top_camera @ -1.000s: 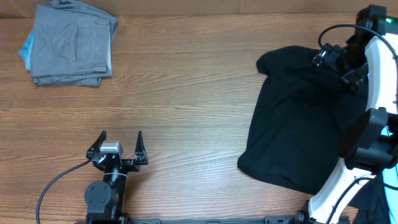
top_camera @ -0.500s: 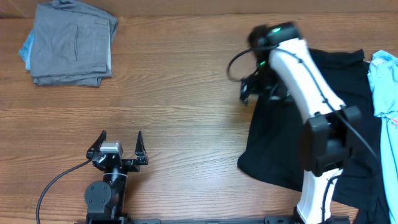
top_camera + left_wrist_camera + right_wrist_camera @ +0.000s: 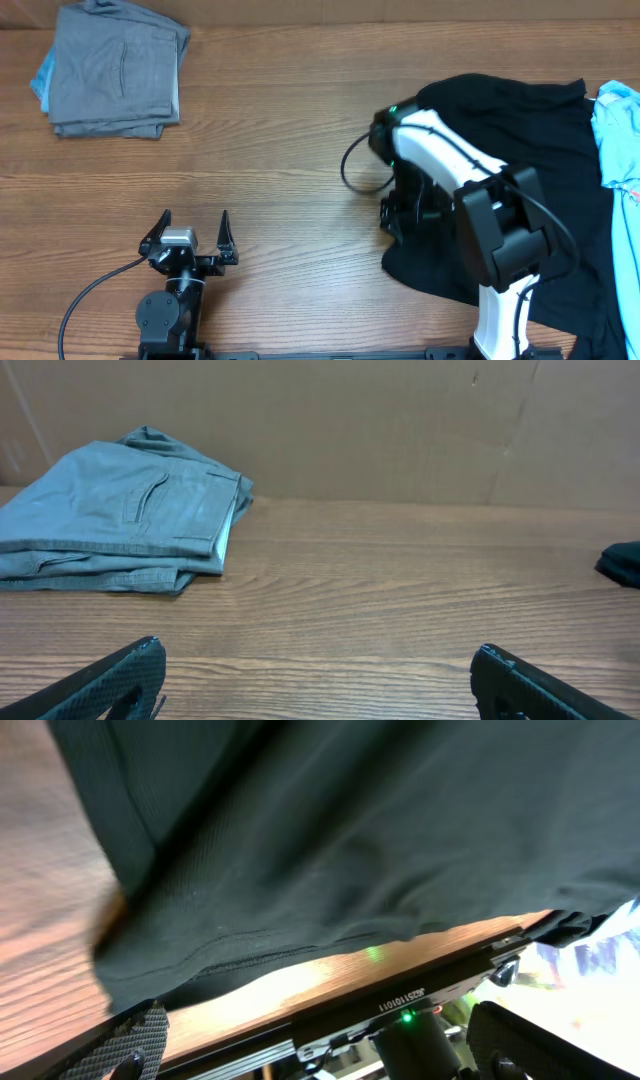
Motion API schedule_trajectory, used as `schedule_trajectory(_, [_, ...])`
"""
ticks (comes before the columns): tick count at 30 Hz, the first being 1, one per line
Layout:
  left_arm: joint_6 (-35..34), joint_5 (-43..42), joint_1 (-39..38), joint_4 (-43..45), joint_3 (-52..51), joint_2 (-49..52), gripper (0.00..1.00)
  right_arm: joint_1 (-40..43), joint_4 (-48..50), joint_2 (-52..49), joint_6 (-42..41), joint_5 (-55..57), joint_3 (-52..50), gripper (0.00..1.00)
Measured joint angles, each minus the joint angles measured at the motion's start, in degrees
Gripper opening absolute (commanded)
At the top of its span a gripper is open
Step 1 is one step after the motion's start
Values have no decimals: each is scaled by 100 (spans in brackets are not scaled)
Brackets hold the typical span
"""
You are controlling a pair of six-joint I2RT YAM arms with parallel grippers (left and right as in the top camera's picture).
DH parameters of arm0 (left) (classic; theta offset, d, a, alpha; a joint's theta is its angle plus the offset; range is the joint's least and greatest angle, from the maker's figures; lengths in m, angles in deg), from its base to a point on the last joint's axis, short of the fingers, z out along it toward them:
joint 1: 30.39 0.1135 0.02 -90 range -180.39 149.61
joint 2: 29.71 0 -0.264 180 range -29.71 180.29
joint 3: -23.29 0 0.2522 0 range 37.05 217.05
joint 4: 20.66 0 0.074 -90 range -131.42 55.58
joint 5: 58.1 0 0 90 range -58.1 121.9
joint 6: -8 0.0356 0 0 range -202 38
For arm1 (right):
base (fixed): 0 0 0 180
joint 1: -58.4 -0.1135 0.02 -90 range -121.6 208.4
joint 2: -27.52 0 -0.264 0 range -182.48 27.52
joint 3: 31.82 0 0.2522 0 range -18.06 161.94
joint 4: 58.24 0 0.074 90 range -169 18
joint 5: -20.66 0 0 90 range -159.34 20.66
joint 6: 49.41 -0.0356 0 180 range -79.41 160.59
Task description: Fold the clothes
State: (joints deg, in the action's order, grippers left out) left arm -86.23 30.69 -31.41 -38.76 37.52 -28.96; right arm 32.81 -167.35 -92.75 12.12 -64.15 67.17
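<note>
Over the left edge of the black shirt (image 3: 520, 130) hangs the right end effector (image 3: 315, 1025), fingers spread wide and nothing between them. Its wrist view looks down on dark fabric with a stitched hem running across, then a strip of bare wood, then the front rail (image 3: 400, 1005) of the rig. I judge it is placed there to take that edge or a lower corner, since the shirt lies rumpled and unfolded and needs drawing out flat before any fold. The white arm bends back over the garment from its base at the front, which hides part of the cloth from above.

Outward from there, the shirt covers the right part of the surface (image 3: 300, 150), its lower portion reaching close to the front edge. A light blue garment (image 3: 620, 140) lies at the far right, touching the shirt's right side, probably waiting its turn.

Well apart, near the front on the left, the left end effector (image 3: 193, 222) is likewise released and empty, held raised and facing the back wall. It looks parked, out of the working arm's way.

At the back left corner sits a folded grey garment (image 3: 115, 70) with a sliver of blue cloth (image 3: 42, 75) under its left side, seemingly the finished pile.
</note>
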Motion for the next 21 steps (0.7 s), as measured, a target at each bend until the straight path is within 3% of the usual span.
schedule_trajectory(7, [0,-2,0,-2,0,0,100,-411,975,153,85,-520,-868,100])
schedule_trajectory(17, [0,0,0,0,0,0,100,-647,1740,409,155,-1141,-1115,100])
schedule_trajectory(21, [0,-2,0,0,0,0,100,-682,2004,437,190,-1386,-1478,90])
